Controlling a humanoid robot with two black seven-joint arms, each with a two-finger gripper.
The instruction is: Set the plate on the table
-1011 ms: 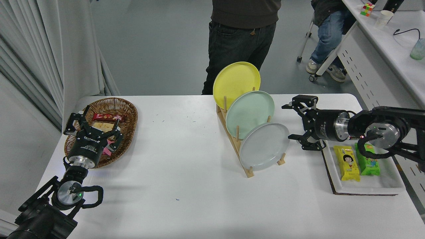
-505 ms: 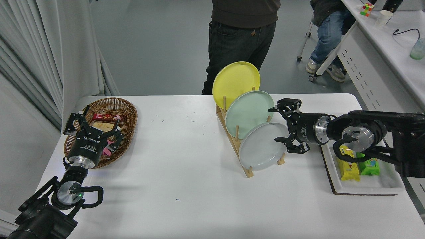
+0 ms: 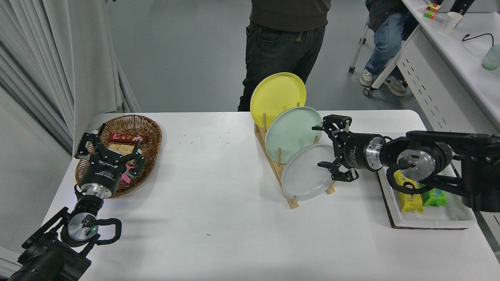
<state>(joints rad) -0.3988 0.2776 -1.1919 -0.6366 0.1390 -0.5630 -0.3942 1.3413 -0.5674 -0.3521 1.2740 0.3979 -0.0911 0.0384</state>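
Observation:
The light grey plate (image 3: 304, 173) stands on edge in the front slot of a wooden rack (image 3: 291, 199) on the white table (image 3: 218, 218). Behind it stand a mint green plate (image 3: 291, 130) and a yellow plate (image 3: 275, 93). My right gripper (image 3: 321, 146) is open, reaching in from the right, its fingers straddling the grey plate's right rim. The lower finger (image 3: 326, 166) overlaps the plate's edge; I cannot tell if it touches. My left gripper (image 3: 108, 146) is parked open at the lower left over a basket.
A wicker basket (image 3: 150, 134) with snacks sits at the left. A white tray (image 3: 449, 218) with yellow and green packets lies at the right under my right arm. A person in dark trousers (image 3: 281, 50) stands at the far side. A white desk (image 3: 449, 58) is at the upper right.
My right gripper has moved left from beside the tray to the grey plate's right rim, staying open. The plates and the left arm have not moved.

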